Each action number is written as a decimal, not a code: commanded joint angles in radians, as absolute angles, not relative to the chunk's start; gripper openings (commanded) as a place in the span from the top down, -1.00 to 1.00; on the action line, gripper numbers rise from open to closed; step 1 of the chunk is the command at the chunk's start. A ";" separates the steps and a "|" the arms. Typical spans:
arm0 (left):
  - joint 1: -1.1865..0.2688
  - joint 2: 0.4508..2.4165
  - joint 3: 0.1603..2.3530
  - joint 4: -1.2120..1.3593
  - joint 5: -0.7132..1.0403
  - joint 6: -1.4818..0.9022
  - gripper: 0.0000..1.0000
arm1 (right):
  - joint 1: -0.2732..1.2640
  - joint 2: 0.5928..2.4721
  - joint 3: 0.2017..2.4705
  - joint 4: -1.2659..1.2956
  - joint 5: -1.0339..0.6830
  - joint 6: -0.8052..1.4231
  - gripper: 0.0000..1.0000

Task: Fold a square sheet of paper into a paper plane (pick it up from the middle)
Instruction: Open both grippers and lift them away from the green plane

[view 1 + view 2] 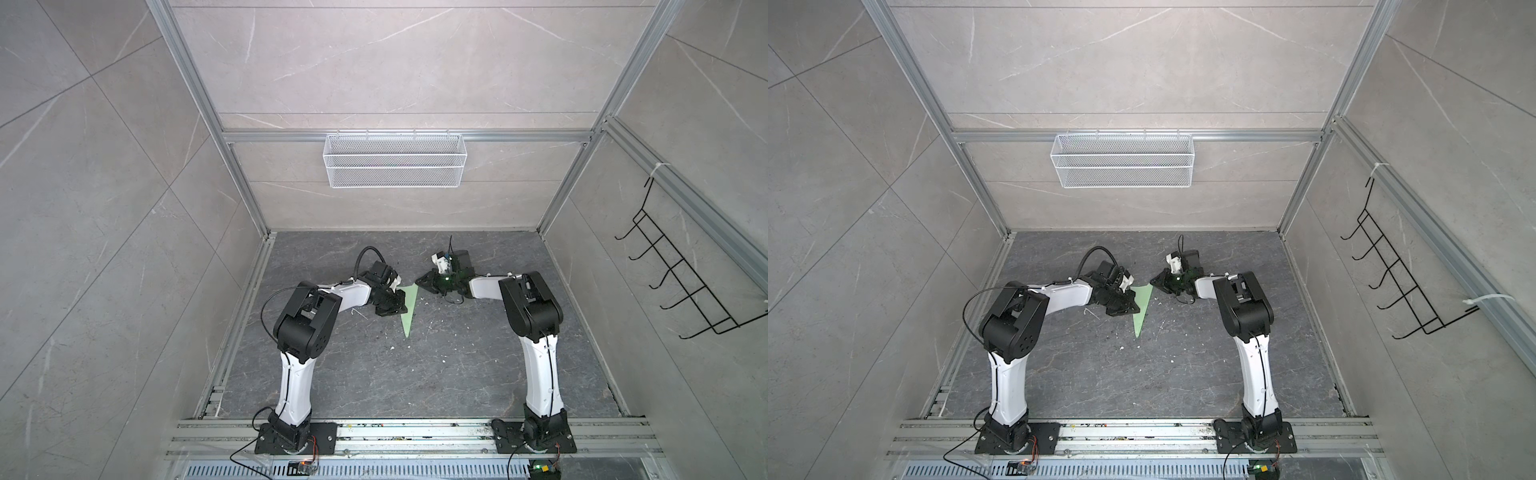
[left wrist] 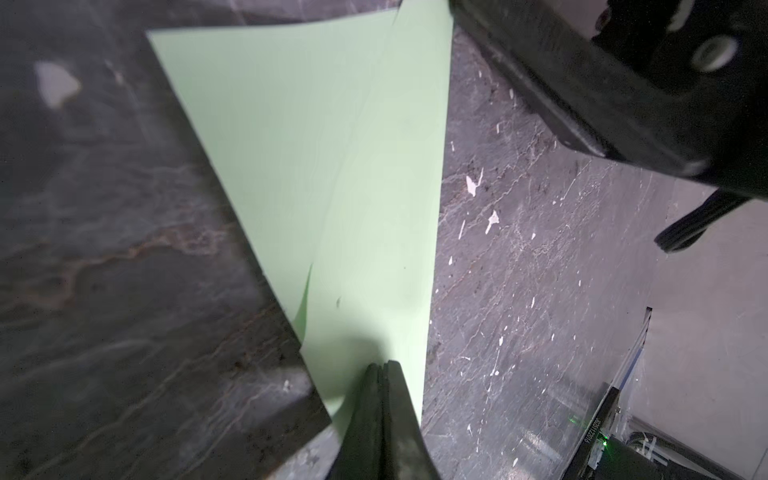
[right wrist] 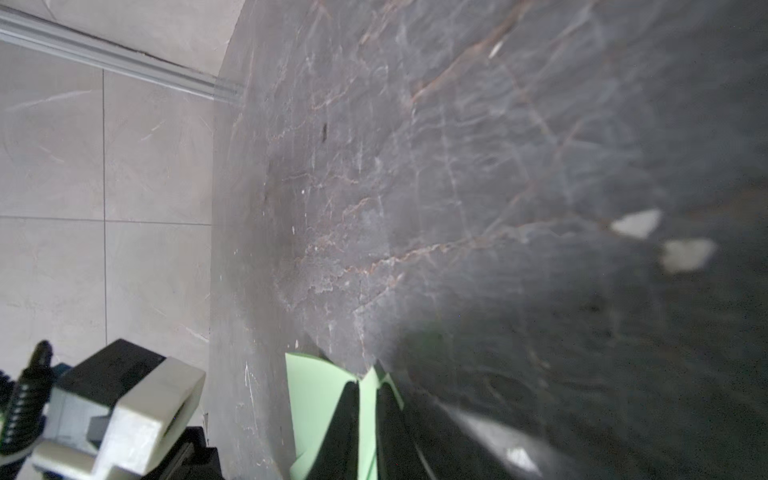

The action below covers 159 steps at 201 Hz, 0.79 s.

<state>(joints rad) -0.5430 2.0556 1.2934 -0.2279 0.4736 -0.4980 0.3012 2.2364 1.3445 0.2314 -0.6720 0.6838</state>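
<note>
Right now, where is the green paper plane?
In both top views the paper plane lies mid-table, its wide tail between the left gripper and the right gripper, its sharp nose pointing toward the arm bases.

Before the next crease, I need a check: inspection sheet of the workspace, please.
Surface: dark marbled tabletop, flecked white.
Job's things: paper plane, slim pale green dart, nose toward the arm bases.
Clutter: small white scraps scattered nearby.
Grippers: left gripper jaws shut, tips over the dart; right gripper jaws slightly apart around its tail corner, grip unclear.
Cables: black cable loop at left wrist, clear of paper.
Surroundings: mesh basket on back wall, hook rack on right wall.
</note>
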 commanded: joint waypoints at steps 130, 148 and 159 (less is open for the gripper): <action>-0.369 1.481 0.938 -0.155 0.122 -0.518 -0.77 | 0.678 1.784 1.203 -0.329 0.050 0.526 -0.23; -0.363 1.469 0.922 -0.161 0.094 -0.514 -0.83 | 0.732 1.829 1.273 -0.377 0.108 0.535 -0.21; -0.360 1.464 0.916 -0.166 0.082 -0.516 -0.86 | 0.763 1.851 1.311 -0.407 0.143 0.540 -0.19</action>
